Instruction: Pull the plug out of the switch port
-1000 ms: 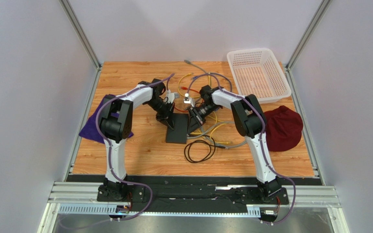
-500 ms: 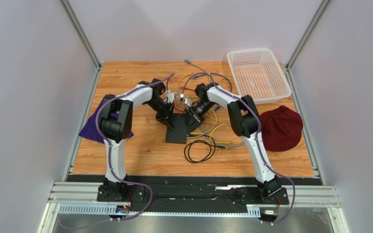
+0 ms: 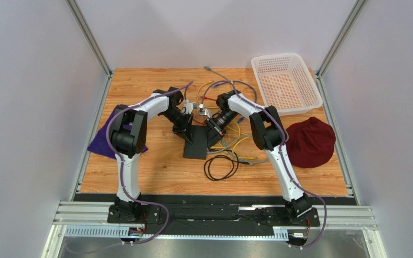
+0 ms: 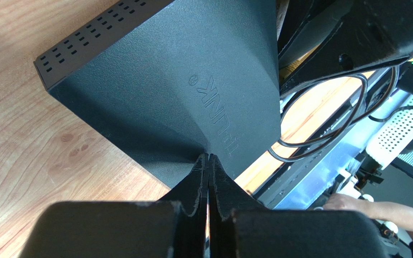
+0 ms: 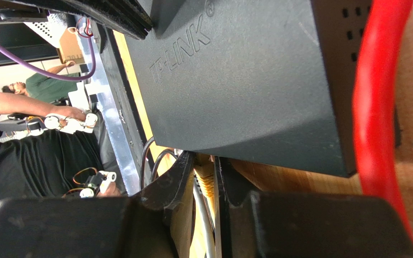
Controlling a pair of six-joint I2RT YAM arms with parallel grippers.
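Left fingers (image 4: 192, 185), pressed together, bear down on the TP-Link switch (image 4: 165, 91) on the table (image 4: 20, 134), seemingly pinning it, while the right fingers (image 5: 173, 174) clamp a yellow plug (image 5: 204, 181) at its edge for pulling.

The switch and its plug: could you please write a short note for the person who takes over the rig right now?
Left gripper: shut, its tips pressing on top of the switch near one edge.
Right gripper: shut on the yellow plug at the port edge of the switch.
The switch lies on the table between the two arms.
Done: switch held down, plug gripped.
Left: the plug seems not yet out of the port. Pull it straight away from the switch while the left gripper presses.
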